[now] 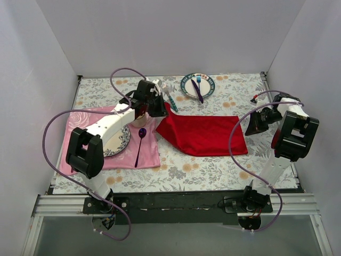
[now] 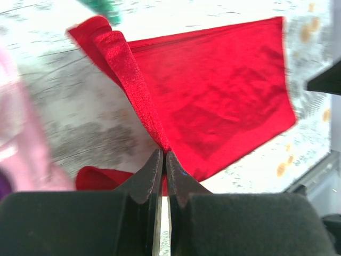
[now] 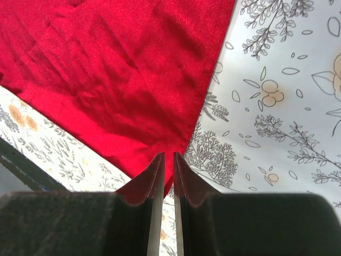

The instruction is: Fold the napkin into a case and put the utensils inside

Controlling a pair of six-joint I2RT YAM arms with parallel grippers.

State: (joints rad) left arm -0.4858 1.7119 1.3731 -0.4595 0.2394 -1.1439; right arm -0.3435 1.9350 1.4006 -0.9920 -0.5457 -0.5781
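Left fingers (image 2: 143, 184) pinch soft red cloth napkin's (image 2: 224, 96) ridge; right fingers (image 3: 139, 186) barely parted over its corner; pink placemat (image 1: 152, 157) alongside.

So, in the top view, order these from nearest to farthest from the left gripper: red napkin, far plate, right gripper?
1. red napkin, its left corner pinched in the left gripper.
2. far plate, toward the back.
3. right gripper, by the napkin's right edge.

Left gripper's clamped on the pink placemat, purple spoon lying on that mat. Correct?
No: the left gripper is clamped on the red napkin, not the pink placemat, per the left wrist view. The purple spoon does lie on the placemat.
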